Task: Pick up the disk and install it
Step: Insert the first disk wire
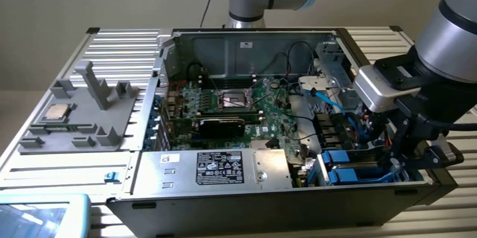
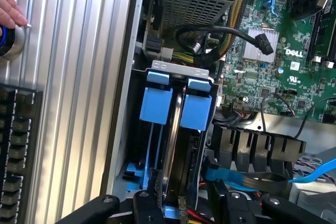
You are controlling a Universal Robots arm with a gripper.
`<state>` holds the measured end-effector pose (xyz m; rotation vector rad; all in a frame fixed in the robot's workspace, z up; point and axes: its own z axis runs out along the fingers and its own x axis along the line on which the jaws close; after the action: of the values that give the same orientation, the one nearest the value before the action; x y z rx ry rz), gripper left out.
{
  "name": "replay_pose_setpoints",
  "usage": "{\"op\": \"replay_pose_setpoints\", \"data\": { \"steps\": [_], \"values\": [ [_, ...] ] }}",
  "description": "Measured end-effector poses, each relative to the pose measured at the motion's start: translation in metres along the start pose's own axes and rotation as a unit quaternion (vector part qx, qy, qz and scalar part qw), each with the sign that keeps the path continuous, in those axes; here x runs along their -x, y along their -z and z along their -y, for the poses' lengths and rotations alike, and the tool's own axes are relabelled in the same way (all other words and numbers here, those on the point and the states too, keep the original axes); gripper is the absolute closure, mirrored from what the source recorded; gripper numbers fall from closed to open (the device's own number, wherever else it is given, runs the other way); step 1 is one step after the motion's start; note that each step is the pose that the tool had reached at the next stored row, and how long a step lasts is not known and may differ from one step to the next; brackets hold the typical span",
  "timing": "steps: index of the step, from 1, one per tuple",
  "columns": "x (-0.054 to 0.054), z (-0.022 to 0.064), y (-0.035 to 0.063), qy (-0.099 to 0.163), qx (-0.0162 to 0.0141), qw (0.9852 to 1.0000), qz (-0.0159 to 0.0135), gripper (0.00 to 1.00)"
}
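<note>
In the exterior view, the arm is reaching down into the open computer case (image 1: pixel 223 207) at the exterior view's right. The gripper (image 1: pixel 408 162) is hanging low over the drive bay (image 1: pixel 347 174), just beside the power supply (image 1: pixel 216 168).

In the wrist view, the disk (image 2: pixel 176 140) is standing on edge inside that bay with blue rails (image 2: pixel 197 111) flanking it. Its near end is running between the black fingers (image 2: pixel 148 203), which appear to be clasping it. A person's hand (image 2: pixel 8 3) is resting well apart on the ribbed table (image 2: pixel 79 103).

Picking up looks done, and installing is the step in hand. I judge that seating the disk calls for a straight push along the bay guides, without tilting, while staying clear of the blue cable (image 2: pixel 231 178) just beside it.
</note>
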<state>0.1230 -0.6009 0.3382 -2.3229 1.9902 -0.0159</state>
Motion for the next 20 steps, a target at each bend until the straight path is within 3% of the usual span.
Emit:
{"op": "replay_pose_setpoints", "data": {
  "steps": [8,11,17,20],
  "values": [
    [-0.0001,-0.0002,-0.0024,0.001,0.0006,1.0,0.0013,0.53],
    [-0.0001,-0.0002,-0.0024,0.001,0.0037,1.0,0.0019,0.53],
    [-0.0001,-0.0001,-0.0024,0.001,0.0037,1.0,0.0019,0.53],
    [-0.0001,0.0,-0.0024,0.001,0.0023,1.0,0.0017,0.53]
  ]
}}
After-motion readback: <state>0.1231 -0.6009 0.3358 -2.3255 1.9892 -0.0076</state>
